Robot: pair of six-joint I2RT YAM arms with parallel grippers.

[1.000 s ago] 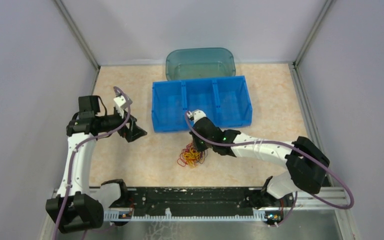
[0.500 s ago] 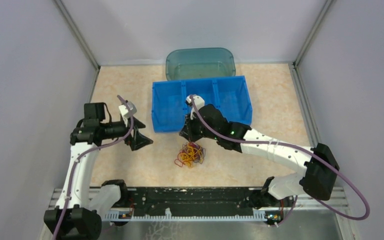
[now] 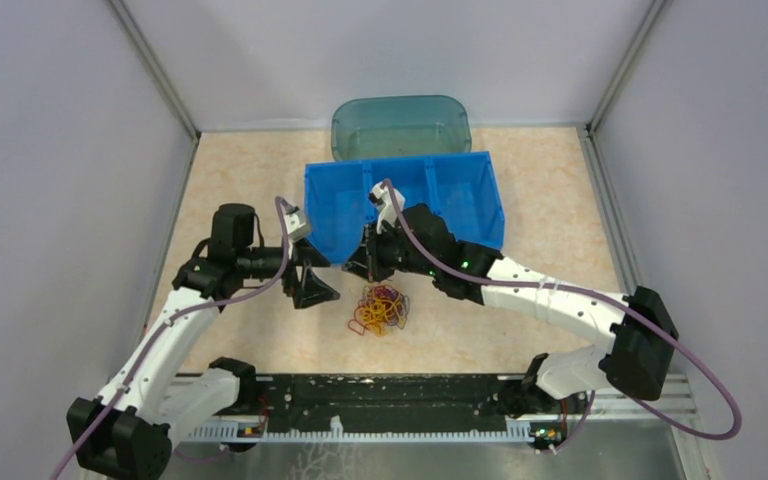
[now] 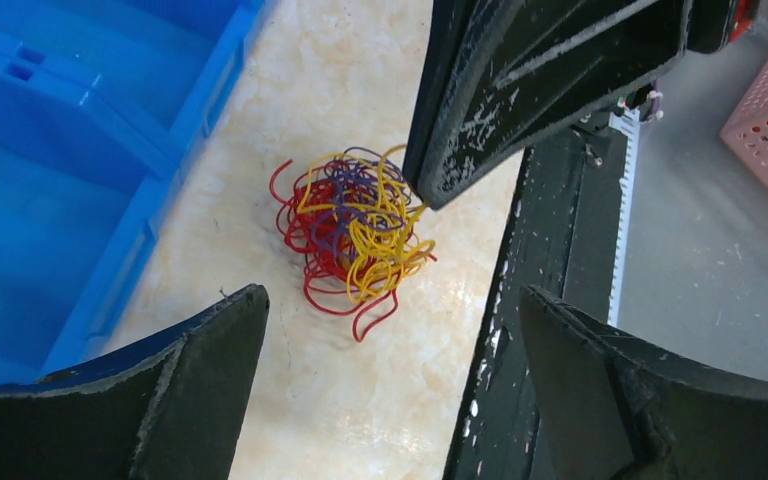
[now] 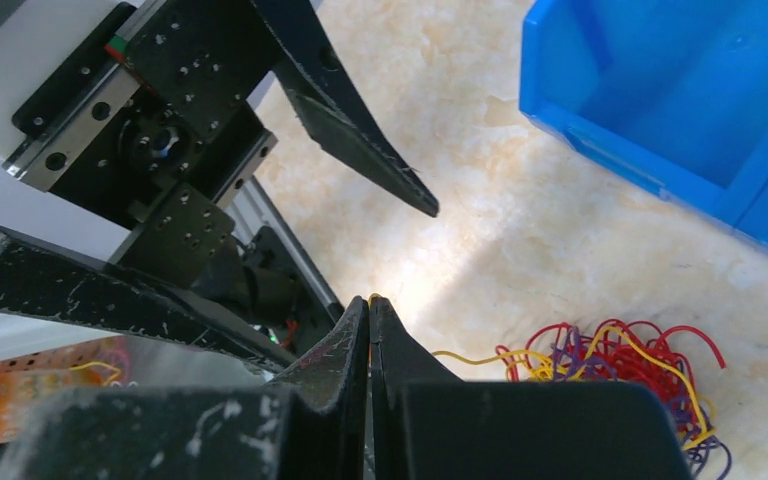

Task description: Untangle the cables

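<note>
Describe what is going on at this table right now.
A tangled clump of cables lies on the table in front of a blue bin. The right pincer is shut and appears to pinch a yellow strand above the clump. The left pincer is open beside the clump, gripping nothing.
</note>
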